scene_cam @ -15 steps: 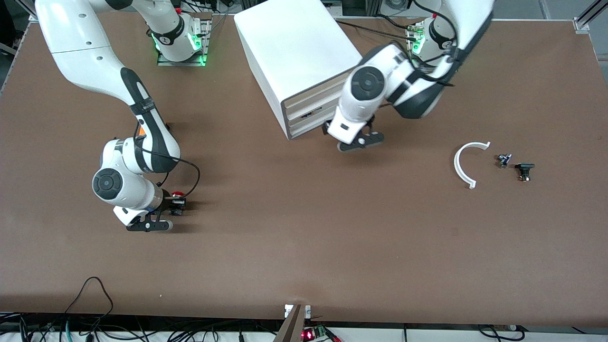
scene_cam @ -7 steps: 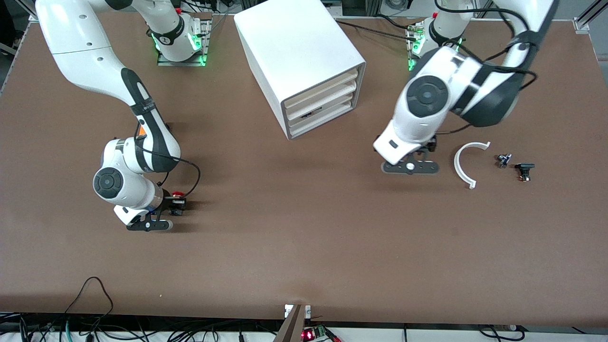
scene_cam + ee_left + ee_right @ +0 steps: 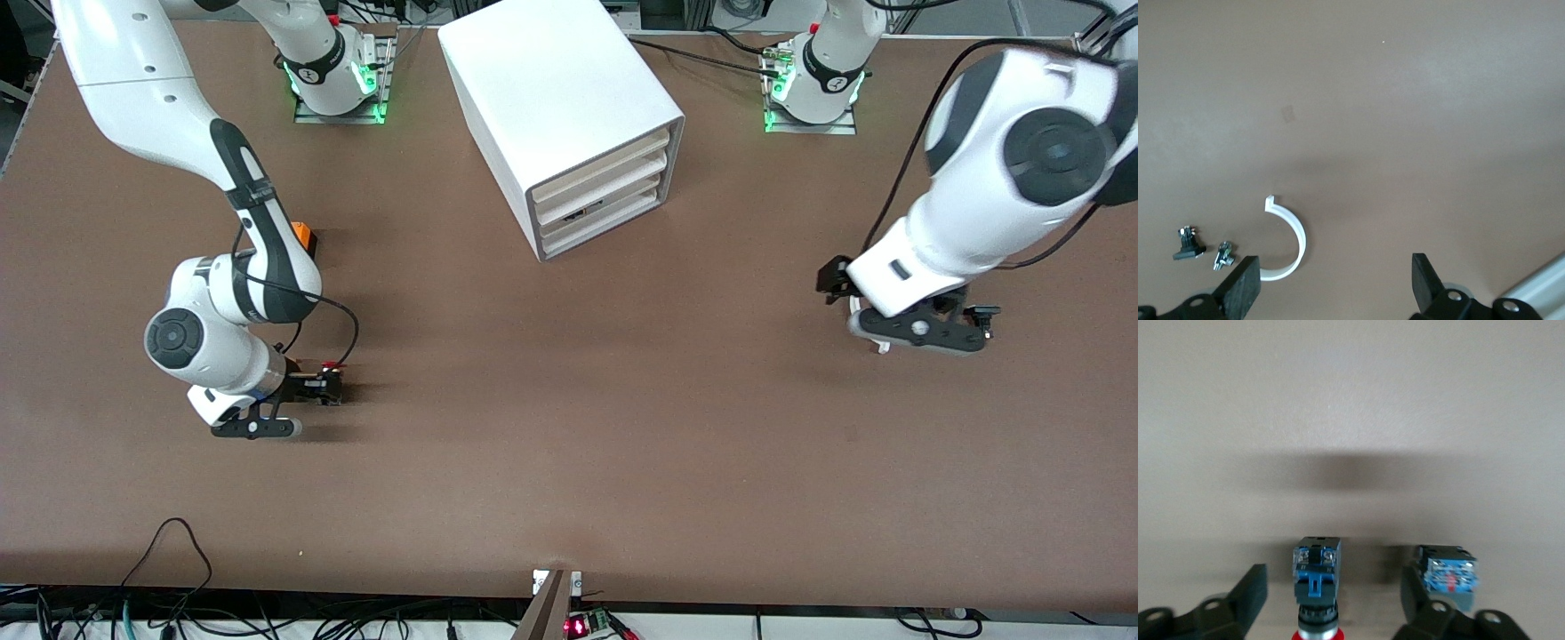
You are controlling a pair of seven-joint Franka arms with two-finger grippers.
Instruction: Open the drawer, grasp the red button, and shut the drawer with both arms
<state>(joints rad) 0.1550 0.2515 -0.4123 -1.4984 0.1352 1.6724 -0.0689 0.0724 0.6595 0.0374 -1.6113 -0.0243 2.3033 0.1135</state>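
Showing cabinet drawers shut, contents probably hidden.

The brown bench carries a few stray pieces. Toward the left arm's end lies a white plastic half-ring, flat on the surface, and just beside it two small parts: a little metal fitting and a small black clip, near each other but apart. Toward the right arm's end an orange cube sits on the bench, partly hidden. A second small blue-and-black switch block rests there too. Cables trail along the bench's nearest edge.
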